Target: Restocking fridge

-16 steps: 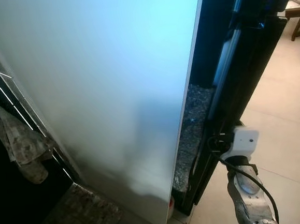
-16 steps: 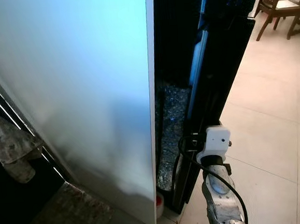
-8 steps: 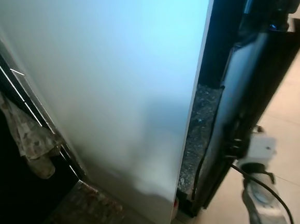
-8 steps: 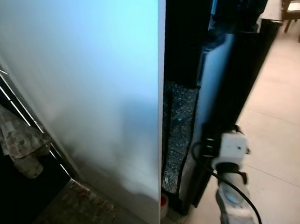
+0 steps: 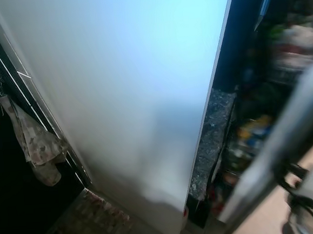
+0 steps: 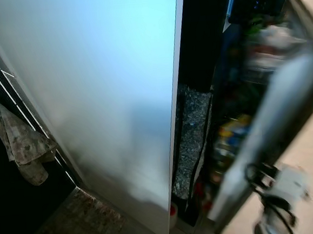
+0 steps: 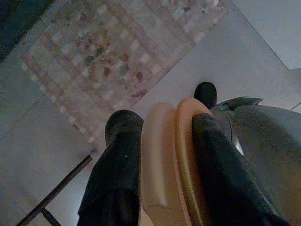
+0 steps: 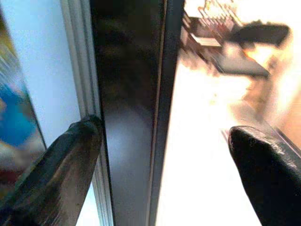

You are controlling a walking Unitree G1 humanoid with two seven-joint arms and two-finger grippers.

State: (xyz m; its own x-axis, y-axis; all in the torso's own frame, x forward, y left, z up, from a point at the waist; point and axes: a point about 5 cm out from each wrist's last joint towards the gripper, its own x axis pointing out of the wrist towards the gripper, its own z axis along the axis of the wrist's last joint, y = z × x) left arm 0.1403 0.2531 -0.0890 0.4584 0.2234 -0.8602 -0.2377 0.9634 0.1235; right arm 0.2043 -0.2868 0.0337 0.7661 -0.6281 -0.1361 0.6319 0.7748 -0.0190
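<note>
Fridge (image 6: 206, 64): to the right of a tall white panel (image 5: 132, 86), interior dark, blurred packed shelves with coloured items (image 6: 231, 133) visible.
Door (image 6: 275, 113): ajar, swung out over the tiled floor (image 6: 311, 153), motion-blurred; edge runs between the right jaws in the right wrist view.
Right gripper (image 8: 164, 155): at the door edge (image 8: 129, 117), low on the door; jaws spread wide, one finger (image 8: 56, 165) against the inner side, the other (image 8: 268, 165) well off the outer face; nothing clamped.
Left gripper (image 7: 162, 155): hanging low over the floor, jaws closed on a pale orange item (image 7: 169, 169), flat and rounded, kind unclear.
Progress: early by the look of it; door partly open, item not yet inside.
Left to do: likely widen the door, bring the item to a shelf, release, close.
Surroundings: patterned rug (image 7: 122, 56) on the floor below; towel (image 5: 37, 148) on a rail at left; speckled stone strip (image 5: 210, 140) between panel and fridge.
In the way: shelves look crowded, free space hard to judge through the blur; panel close beside the opening, narrow approach for the left arm.
</note>
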